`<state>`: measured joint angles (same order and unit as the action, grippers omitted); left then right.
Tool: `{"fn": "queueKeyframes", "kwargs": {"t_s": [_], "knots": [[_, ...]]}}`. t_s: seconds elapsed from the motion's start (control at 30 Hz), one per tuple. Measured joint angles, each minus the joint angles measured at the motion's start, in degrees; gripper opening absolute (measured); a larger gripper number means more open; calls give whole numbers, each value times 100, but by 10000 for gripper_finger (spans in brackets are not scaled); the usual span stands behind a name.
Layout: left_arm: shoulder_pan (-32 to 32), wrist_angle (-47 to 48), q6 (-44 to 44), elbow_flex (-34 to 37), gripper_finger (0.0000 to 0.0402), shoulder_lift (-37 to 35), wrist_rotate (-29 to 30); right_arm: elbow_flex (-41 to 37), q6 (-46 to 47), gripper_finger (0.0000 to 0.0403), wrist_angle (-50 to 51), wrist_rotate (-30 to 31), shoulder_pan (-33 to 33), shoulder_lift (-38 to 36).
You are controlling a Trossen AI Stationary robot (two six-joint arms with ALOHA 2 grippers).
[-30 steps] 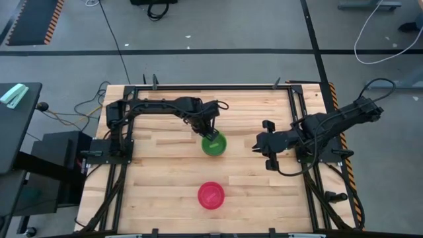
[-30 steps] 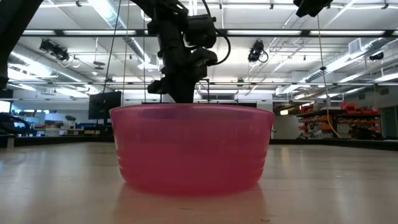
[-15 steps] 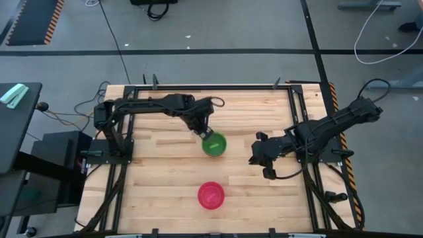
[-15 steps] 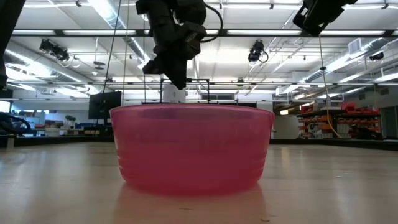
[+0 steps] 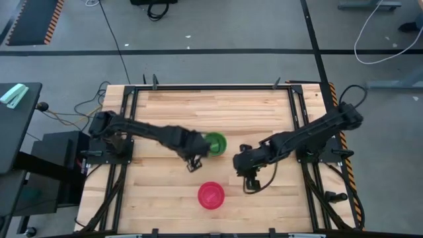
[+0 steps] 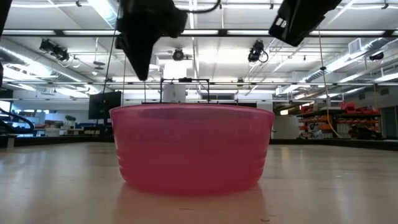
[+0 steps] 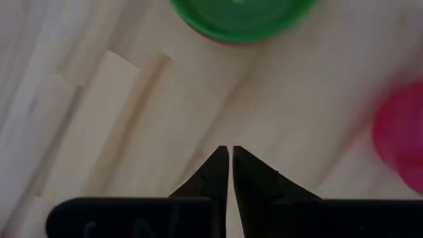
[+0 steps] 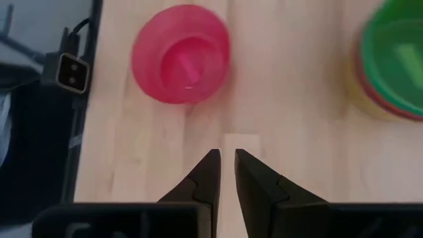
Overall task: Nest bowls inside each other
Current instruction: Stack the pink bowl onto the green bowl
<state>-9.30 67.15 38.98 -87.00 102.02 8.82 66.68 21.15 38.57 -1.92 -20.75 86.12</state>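
Green bowl (image 5: 214, 143) tops your stack; pink bowl (image 5: 211, 195) sits apart on bench (image 5: 165, 185); left hand (image 5: 193, 164) pressed together, right hand slightly open, both empty.

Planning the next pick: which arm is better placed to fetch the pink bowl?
Right, probably. The right end effector hangs nearer the pink bowl, which its wrist view shows whole; the left end effector sits beside the green bowl.

Green bowl stack (image 7: 242, 18) cut by wrist pic edges; lower bowls mostly hidden; pink bowl (image 7: 401, 132) blurred.
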Motion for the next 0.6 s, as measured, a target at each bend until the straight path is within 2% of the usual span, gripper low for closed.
{"fn": "queueKeyframes", "kwargs": {"t_s": [0.1, 0.33, 0.6], "knots": [[-396, 75, 291, 0, 29, 0, 36, 340, -194, 55, 46, -210, 0, 451], [-1284, 221, 999, 0, 35, -7, 373, 856, -567, 55, 236, -250, 104, 1241], [-2089, 386, 1773, 0, 21, -9, 825, 1381, -777, 55, 252, -370, 240, 1960]]}}
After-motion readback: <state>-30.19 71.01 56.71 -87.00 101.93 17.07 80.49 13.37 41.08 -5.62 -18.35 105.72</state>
